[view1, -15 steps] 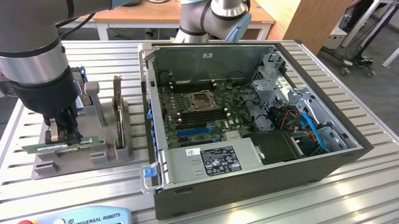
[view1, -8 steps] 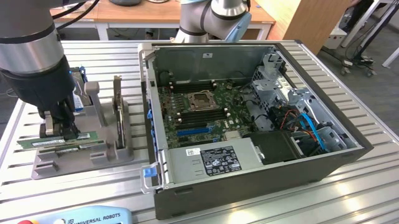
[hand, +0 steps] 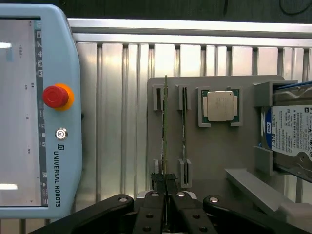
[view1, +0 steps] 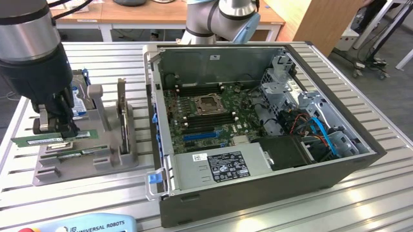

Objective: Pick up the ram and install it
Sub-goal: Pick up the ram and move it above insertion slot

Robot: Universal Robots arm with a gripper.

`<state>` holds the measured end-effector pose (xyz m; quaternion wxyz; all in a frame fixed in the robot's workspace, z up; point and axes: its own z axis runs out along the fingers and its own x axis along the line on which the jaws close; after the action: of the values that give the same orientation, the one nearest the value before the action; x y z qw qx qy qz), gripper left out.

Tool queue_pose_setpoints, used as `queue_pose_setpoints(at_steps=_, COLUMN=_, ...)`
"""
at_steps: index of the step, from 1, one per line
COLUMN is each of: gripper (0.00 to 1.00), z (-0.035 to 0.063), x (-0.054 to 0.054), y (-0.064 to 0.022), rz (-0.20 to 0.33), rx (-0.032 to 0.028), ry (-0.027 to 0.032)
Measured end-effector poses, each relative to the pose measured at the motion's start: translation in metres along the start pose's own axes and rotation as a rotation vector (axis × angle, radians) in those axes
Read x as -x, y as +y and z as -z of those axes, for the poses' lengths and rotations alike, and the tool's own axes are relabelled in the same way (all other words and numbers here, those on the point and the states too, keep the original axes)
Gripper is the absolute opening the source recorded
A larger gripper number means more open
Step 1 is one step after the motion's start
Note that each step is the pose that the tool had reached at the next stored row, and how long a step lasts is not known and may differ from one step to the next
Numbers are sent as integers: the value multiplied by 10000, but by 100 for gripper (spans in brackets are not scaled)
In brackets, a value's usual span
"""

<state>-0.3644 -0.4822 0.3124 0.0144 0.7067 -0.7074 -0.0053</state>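
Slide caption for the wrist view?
Pincer shut on the ram at the grey holder, beside the processor.

Soft, even overhead light is falling across the desk [view1: 361, 193], and its ribbed metal is shining pale along the ridges. The open computer case [view1: 258, 111] is shading its own interior, which is darkening towards the lower corner. My arm [view1: 32, 53] is looming close to the exterior camera and blurring slightly. From my wrist, the pendant screen [hand: 17, 107] is washing out almost to white, with bright bars glaring on it. The processor lid [hand: 220, 106] is gleaming softly. My claw [hand: 165, 181] is sitting dark and soft-focused, and the ram [hand: 165, 126] it is pinching is showing as a thin, dim edge.
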Motion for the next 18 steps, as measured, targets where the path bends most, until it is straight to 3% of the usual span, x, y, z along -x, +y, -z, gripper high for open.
queue_pose_setpoints(at_steps=18, gripper=12, z=522, x=-7, y=15, rz=-236, rx=3, ry=-6)
